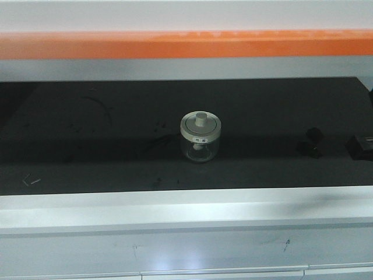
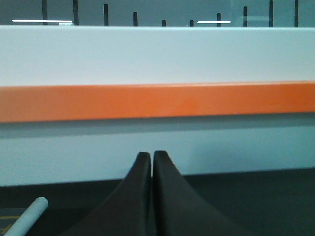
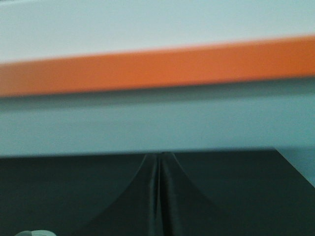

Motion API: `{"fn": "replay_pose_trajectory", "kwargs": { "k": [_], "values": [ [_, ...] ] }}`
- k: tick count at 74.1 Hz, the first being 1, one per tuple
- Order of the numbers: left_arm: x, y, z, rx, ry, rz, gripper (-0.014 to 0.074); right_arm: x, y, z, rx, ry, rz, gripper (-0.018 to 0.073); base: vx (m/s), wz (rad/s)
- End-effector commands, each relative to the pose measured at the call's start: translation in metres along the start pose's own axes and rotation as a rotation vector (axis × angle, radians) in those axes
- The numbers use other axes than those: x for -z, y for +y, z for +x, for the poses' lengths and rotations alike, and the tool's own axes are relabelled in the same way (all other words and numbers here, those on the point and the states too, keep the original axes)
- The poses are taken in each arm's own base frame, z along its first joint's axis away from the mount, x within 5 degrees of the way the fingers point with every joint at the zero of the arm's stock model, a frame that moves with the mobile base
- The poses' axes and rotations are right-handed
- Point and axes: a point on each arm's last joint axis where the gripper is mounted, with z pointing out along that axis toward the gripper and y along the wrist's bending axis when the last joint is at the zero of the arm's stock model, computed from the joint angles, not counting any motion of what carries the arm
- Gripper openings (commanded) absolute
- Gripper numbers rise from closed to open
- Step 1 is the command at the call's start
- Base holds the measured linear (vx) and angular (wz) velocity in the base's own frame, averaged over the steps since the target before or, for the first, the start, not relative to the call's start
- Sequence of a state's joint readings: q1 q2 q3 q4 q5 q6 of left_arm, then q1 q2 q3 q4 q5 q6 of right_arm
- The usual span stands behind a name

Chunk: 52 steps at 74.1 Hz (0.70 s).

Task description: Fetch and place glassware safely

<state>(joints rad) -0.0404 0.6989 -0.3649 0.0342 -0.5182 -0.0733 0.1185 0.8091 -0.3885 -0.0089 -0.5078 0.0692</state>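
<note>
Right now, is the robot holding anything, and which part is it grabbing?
Nothing is held. The left gripper and the right gripper are both shut with nothing between their fingers, and the jar stands alone on the black tabletop.

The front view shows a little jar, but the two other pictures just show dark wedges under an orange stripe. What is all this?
This is a two-armed robot, and each picture comes from one of its cameras. The front view looks down on a black tabletop where a small glass jar with a pale knobbed lid stands upright. Some small dark bits lie to its right. The other two cameras sit on the wrists. The dark wedges are the left arm's fingers and the right arm's fingers, each pair pressed shut and holding nothing. The orange stripe runs along a pale panel that hides the back of the table. The right wrist picture is blurred.
</note>
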Motion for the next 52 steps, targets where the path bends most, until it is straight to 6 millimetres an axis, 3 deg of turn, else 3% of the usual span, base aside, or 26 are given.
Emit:
{"fn": "replay_pose_trajectory", "kwargs": {
  "k": [1, 16, 38, 52],
  "values": [
    [0.007, -0.002, -0.022, -0.001, -0.089, 0.008, -0.0007, 0.006, 0.001, -0.022, 0.006, -0.090, -0.006, -0.0001, 0.00, 0.00],
    [0.028, -0.001, -0.022, -0.016, 0.020, -0.003, -0.0007, 0.028, 0.003, -0.026, 0.054, -0.019, -0.015, -0.0001, 0.00, 0.00],
    [0.057, 0.000, -0.006, -0.064, 0.302, -0.019, -0.0007, 0.057, 0.001, -0.023, 0.085, 0.115, 0.005, -0.0001, 0.00, 0.00],
    [0.077, 0.001, 0.011, -0.059, 0.275, -0.019, -0.0007, 0.071, 0.002, 0.012, 0.083, 0.126, -0.023, -0.0001, 0.00, 0.00]
  ]
}}
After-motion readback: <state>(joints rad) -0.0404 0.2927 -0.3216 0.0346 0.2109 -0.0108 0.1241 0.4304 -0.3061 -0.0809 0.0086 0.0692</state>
